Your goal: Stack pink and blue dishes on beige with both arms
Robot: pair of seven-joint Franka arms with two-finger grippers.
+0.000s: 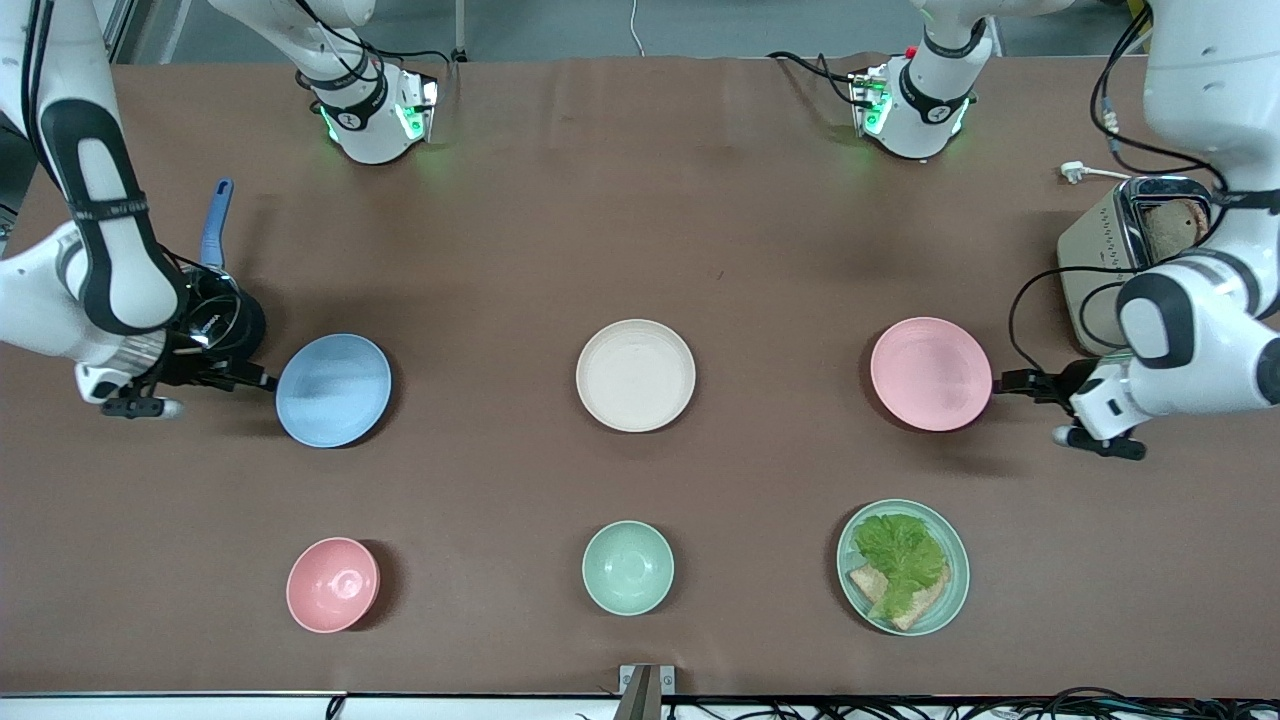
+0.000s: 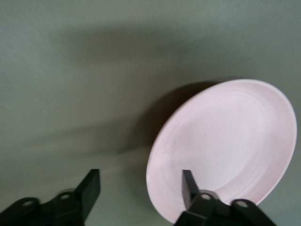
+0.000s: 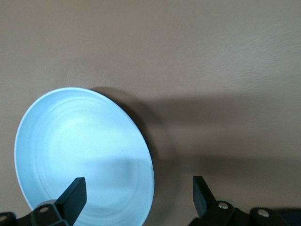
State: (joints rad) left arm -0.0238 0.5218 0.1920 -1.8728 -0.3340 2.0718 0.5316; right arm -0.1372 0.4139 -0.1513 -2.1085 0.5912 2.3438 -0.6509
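Both arms are low at the table, one at each end of the middle row of dishes. The right gripper (image 1: 262, 380) sits at the rim of the pale blue, wide shallow matte plate (image 1: 333, 390), on the side toward the right arm's end of the table. In the right wrist view its jaws stand wide apart: one dark finger (image 3: 73, 195) overlaps the blue plate's edge (image 3: 82, 155), the other is over bare brown tablecloth, so only the rim lies between the jaws and nothing is clamped.

At the left arm's end, the left gripper (image 1: 1005, 381) mirrors it, its tip right at the rim of the pale pink, wide shallow matte plate (image 1: 931, 374). The left wrist view shows these jaws spread as well: one finger (image 2: 189, 186) lies across the pink plate's edge (image 2: 225, 146), its partner over bare cloth beside the plate.

Between the two grippers, well apart from both, the cream-beige wide shallow matte plate (image 1: 636, 375) lies flat and bare at the middle of the table. Pink and blue plates each rest on the cloth, neither lifted.

Nearer the front camera runs a second row: a small deep pink bowl (image 1: 333, 584), a small mint-green bowl (image 1: 628, 567), and a mint-green plate (image 1: 949, 604) carrying lettuce and bread. A cream toaster (image 1: 1100, 262) stands by the left arm, with a slice in its slot.
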